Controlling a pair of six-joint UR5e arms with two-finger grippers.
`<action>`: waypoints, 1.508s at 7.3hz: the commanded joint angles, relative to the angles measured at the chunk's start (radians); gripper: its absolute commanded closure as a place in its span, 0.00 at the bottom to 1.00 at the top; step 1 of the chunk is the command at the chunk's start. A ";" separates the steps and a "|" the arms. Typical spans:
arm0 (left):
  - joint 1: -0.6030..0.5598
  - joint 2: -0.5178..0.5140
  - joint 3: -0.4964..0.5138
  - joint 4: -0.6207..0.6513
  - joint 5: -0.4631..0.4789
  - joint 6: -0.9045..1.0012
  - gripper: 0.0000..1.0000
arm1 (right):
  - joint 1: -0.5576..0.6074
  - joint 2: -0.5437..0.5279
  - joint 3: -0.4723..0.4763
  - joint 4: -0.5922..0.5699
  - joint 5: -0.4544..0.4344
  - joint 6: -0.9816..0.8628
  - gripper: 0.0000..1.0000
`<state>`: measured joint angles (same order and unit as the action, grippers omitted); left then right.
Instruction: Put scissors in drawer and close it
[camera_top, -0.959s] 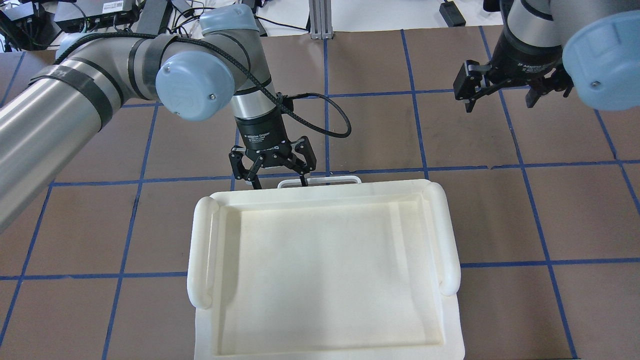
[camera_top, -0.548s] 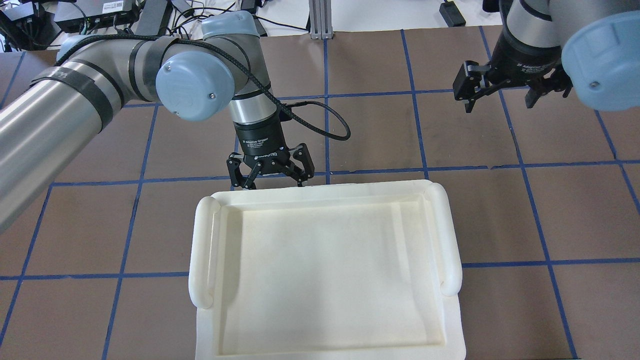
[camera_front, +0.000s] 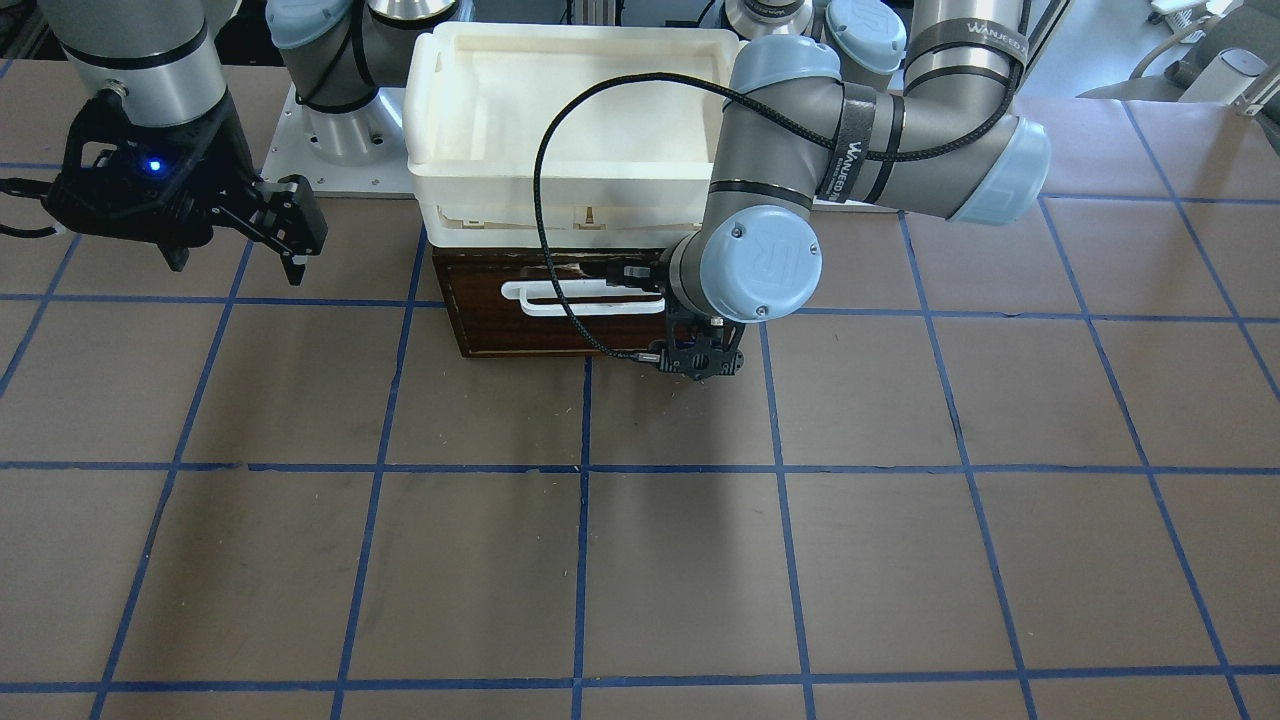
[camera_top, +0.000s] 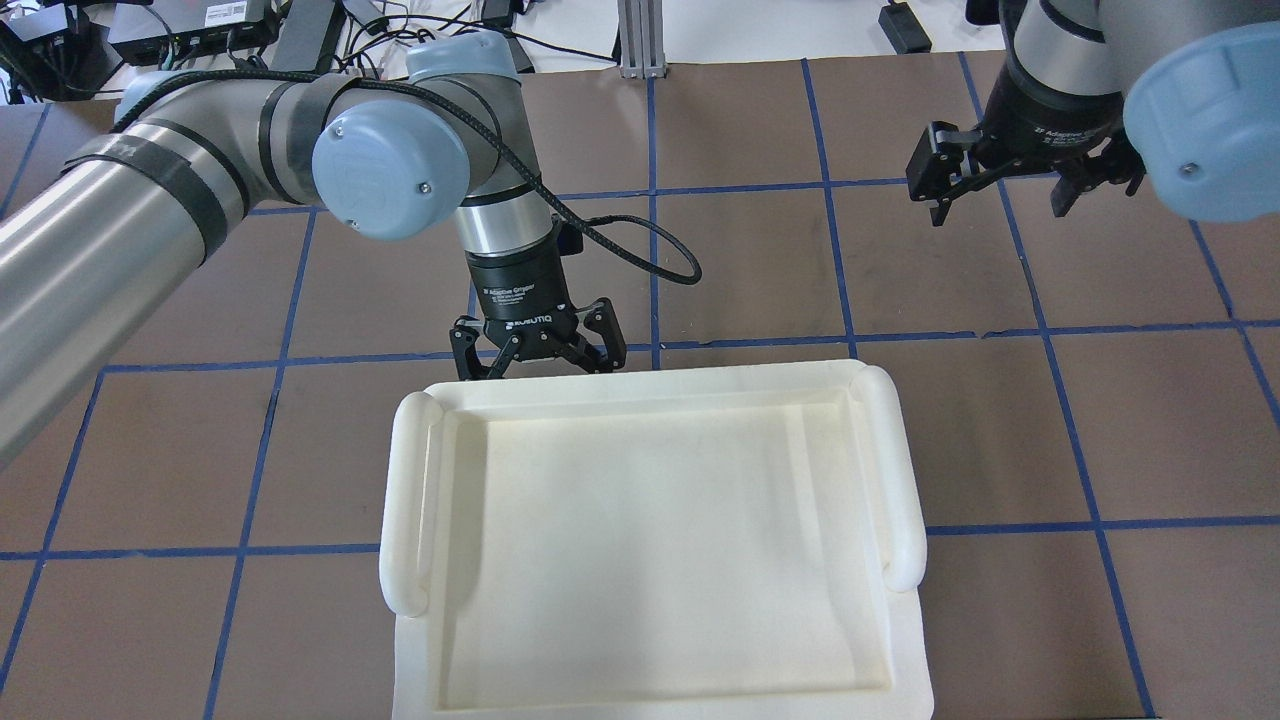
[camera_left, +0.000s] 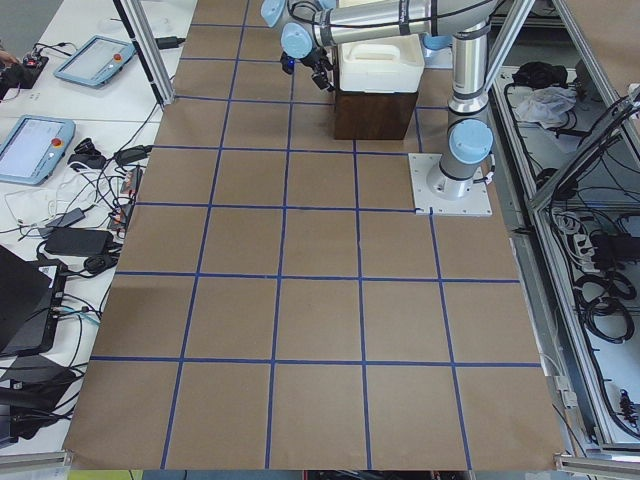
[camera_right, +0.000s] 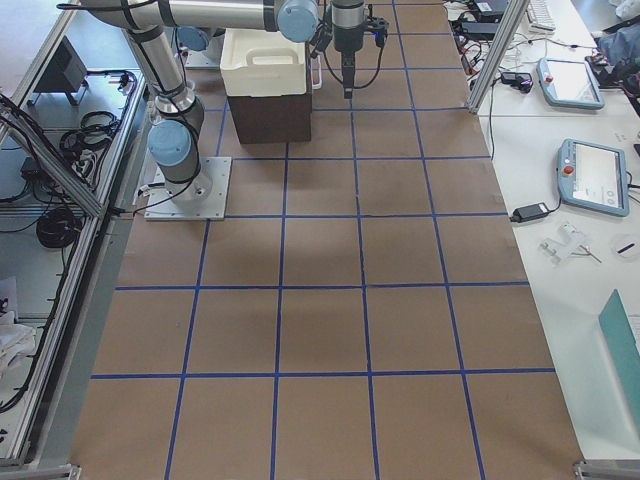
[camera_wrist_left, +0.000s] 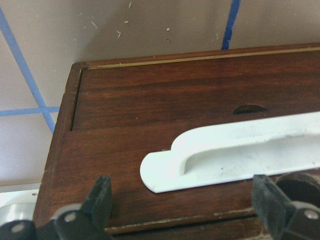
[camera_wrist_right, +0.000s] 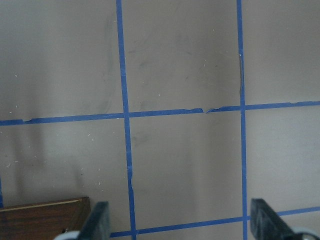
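The drawer (camera_front: 500, 328) has a dark brown wood front with a white bar handle (camera_front: 580, 297). It sits pushed in under the white tray, its front (camera_wrist_left: 165, 105) level with the frame around it. My left gripper (camera_top: 537, 362) hangs open right in front of the handle (camera_wrist_left: 235, 152) with nothing between its fingers (camera_wrist_left: 100, 200). My right gripper (camera_top: 1000, 200) is open over bare table off to the side, also empty (camera_wrist_right: 182, 222). The scissors are out of view.
A large white tray (camera_top: 400, 500) sits on top of the drawer cabinet and hides the drawer from above. Brown table (camera_front: 640, 560) with blue tape lines spreads out in front of the cabinet. Tablets and cables (camera_left: 70, 160) lie on side benches.
The white handle, which stuck out past the tray's far edge a second ago, has slid under it. The left gripper shifted slightly left and stays open. The right arm has barely moved.
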<state>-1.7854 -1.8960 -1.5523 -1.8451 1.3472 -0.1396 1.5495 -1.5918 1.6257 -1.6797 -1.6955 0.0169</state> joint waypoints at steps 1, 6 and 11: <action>-0.002 -0.002 0.000 -0.017 0.003 0.000 0.00 | 0.000 0.000 0.005 0.000 0.000 0.000 0.00; 0.007 0.012 0.046 0.006 0.039 0.000 0.00 | 0.000 0.000 0.006 0.000 -0.001 -0.003 0.00; 0.116 0.162 0.181 0.162 0.205 0.110 0.00 | 0.001 -0.048 0.025 0.001 0.121 -0.002 0.00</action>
<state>-1.6948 -1.7877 -1.3758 -1.7426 1.5298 -0.0616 1.5506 -1.6236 1.6427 -1.6784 -1.6386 0.0129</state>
